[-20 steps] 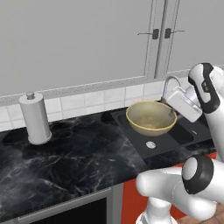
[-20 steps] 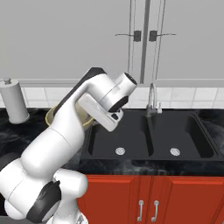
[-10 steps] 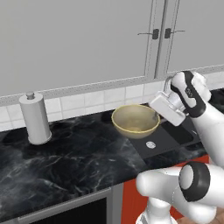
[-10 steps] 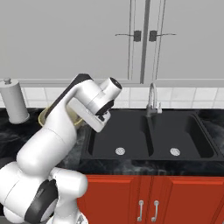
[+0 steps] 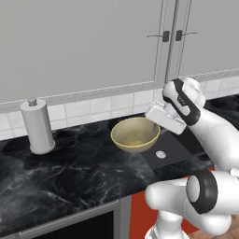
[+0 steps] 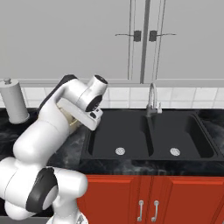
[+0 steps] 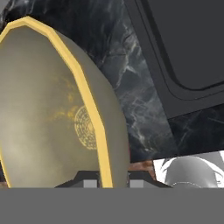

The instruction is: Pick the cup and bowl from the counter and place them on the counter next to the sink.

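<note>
My gripper [image 5: 157, 124] is shut on the right rim of the bowl [image 5: 135, 134], a wide beige-tan bowl with a yellowish inside. It holds the bowl low over the black marble counter [image 5: 70, 168], just left of the sink [image 5: 170, 148]. In the hand view the bowl [image 7: 48, 109] is on the left, and its yellow rim runs down between the fingertips of my gripper [image 7: 111, 180]. From the right base view my arm covers most of the bowl [image 6: 72, 123], which sits left of the sink [image 6: 148, 135]. The cup is out of view.
A grey paper towel roll [image 5: 37, 127] stands at the back left of the counter. A silver gooseneck faucet [image 6: 151, 99] rises behind the double basin. White wall cabinets [image 5: 93, 42] hang above, and red cupboard doors [image 6: 144, 201] are below the sink.
My arm has carried the bowl left and slightly down, from over the sink basin to over the counter beside the sink's left edge. The grip has stayed the same.
</note>
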Available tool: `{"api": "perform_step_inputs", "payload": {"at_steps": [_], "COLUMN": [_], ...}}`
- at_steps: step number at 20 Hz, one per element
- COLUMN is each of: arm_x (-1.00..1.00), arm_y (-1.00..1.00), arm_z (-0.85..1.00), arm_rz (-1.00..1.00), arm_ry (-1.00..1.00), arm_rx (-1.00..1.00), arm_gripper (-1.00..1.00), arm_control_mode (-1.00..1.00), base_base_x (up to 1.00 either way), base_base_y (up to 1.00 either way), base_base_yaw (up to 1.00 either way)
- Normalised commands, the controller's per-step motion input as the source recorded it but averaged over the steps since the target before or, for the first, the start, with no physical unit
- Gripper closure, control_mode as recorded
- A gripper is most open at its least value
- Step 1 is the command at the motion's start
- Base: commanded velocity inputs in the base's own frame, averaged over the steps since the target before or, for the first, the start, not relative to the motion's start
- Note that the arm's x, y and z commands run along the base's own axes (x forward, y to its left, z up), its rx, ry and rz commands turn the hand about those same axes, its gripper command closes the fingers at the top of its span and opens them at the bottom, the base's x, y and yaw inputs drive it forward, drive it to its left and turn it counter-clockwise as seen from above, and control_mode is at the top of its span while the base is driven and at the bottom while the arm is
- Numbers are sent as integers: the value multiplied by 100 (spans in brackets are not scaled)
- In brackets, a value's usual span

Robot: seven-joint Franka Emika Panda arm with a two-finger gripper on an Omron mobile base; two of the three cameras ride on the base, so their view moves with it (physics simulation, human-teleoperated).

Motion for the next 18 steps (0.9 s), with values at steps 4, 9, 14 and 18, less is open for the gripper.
{"api": "perform_step_inputs", "payload": {"at_steps": [4,9,14,18], "arm_x": [0,1,15,35], "arm_y": [32,33,19,0], "arm_z": [-34,-45,-58,-37], "arm_rz": [-1,-2,-6,-13], "arm_ry": [2,0,0,0], "arm_rx": [-3,-1,0,0], "arm_gripper": [100,100,100,100], "arm_control_mode": [-100,-100,-100,-100], "base_base_x": [0,0,0,0], "base_base_y": [0,0,0,0], "base_base_yaw": [0,0,0,0]}}
